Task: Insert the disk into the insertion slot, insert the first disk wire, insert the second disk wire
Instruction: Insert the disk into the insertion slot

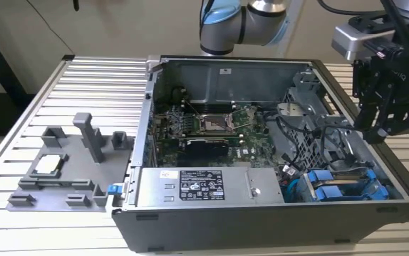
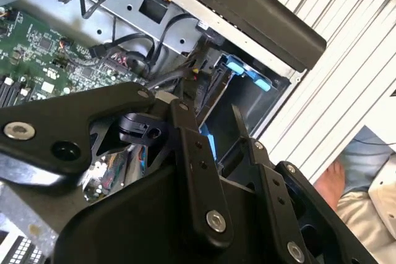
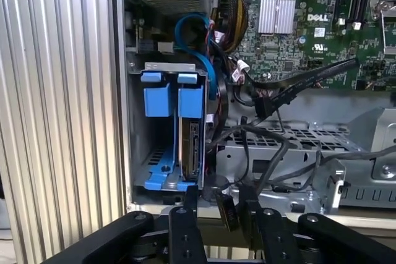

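Ribbed counter (image 1: pixel 97 74) carries the computer case (image 1: pixel 261 224). My spread pincer (image 1: pixel 390 128) hangs upper right in the exterior view. Loose cables (image 3: pixel 291 80) beside the disk (image 3: pixel 193 146) could snag it.

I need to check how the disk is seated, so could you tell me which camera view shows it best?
The first wrist view: the disk sits edge-on in its blue carrier inside the bay, unobstructed. The exterior view shows its blue carrier far off; in the second wrist view the gripper covers most of it.
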You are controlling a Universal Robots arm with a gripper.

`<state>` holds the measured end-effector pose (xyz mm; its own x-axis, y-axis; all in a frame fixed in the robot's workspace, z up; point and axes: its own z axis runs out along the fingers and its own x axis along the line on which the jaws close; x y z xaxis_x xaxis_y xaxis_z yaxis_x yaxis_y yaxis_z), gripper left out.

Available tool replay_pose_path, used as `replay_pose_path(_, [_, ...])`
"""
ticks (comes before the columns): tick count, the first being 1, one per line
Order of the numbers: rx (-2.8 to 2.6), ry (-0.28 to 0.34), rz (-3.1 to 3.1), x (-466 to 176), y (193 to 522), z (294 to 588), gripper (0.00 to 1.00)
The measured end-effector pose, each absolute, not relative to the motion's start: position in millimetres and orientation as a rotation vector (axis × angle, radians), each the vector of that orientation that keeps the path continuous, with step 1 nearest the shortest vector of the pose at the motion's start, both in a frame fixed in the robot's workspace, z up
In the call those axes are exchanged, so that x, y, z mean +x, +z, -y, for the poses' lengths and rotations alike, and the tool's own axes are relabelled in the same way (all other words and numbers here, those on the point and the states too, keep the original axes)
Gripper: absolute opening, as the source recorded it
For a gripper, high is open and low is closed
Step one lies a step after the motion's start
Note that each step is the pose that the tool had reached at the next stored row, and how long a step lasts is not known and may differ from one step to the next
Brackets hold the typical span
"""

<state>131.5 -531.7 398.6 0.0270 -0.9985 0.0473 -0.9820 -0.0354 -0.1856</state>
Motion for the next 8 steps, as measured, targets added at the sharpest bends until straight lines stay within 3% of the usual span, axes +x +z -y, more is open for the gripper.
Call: replay_pose_path(8, [-2.189, -0.246, -2.092, 140.1, 398.4, 529.2, 0.40])
